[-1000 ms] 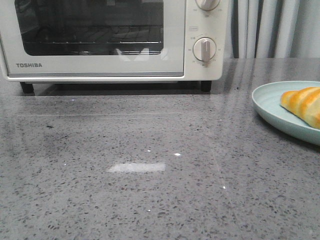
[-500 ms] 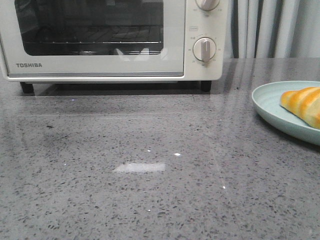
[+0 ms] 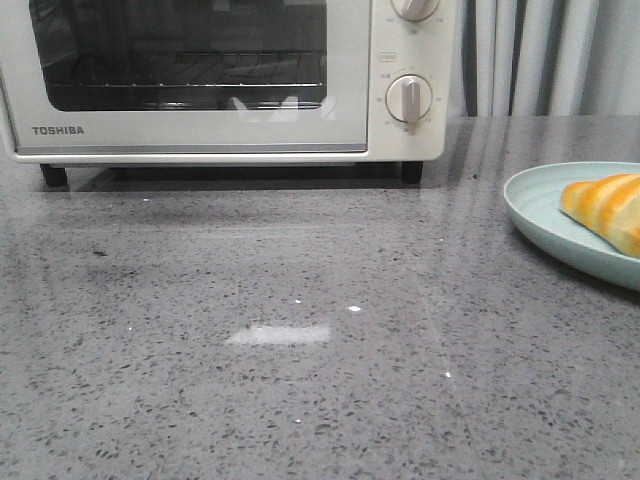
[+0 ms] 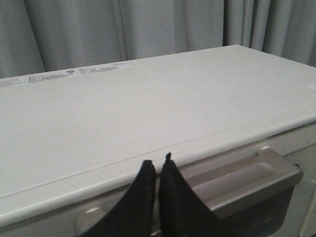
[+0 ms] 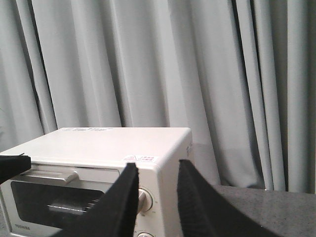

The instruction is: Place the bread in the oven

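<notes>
With the door (image 3: 195, 75) shut and the bread (image 3: 606, 208) lying on the pale blue plate (image 3: 540, 215) at the right of the surface (image 3: 300, 330), well apart from the oven (image 3: 225, 80), the step in hand reads as opening the door, not yet the bread. Left tool (image 4: 157, 168) hangs just above the front edge of the oven top, over the grey handle (image 4: 242, 180); its two black fingers are pressed together, nothing between them. Right tool (image 5: 157, 173) is raised, facing the oven from its dial side, fingers parted with a clear gap, nothing held. Neither tool shows in the front view. Judgement: the clenched left tool cannot take the handle as it stands; either part the fingers and close them around the bar, or hook the tips behind its upper lip. Contact should fall near the middle of the handle so the door drops evenly. Pull along the hinge arc, out then down, not straight back; the oven sits on small feet (image 3: 53, 176) on a glossy surface and may slide or tip forward. Keep the door path clear of the plate. Rack (image 3: 190, 92) visible through the glass; whether it sits fully in, cannot tell.
</notes>
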{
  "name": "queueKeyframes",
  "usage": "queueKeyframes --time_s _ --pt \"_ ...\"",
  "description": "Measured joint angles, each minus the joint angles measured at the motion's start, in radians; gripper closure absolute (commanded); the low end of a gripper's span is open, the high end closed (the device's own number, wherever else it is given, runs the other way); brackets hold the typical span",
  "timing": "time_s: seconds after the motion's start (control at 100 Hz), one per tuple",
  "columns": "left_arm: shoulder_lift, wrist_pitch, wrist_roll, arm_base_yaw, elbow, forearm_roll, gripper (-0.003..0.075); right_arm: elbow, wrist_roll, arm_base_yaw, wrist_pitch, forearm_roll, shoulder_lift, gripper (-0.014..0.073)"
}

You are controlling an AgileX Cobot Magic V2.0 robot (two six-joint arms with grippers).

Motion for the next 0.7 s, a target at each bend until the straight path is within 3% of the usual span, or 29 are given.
queueKeyframes --time_s 0.7 --pt "-0.007 0.097 0.000 0.000 0.000 0.027 0.0740 0.000 0.002 0.000 -0.002 0.000 0.000 0.0417"
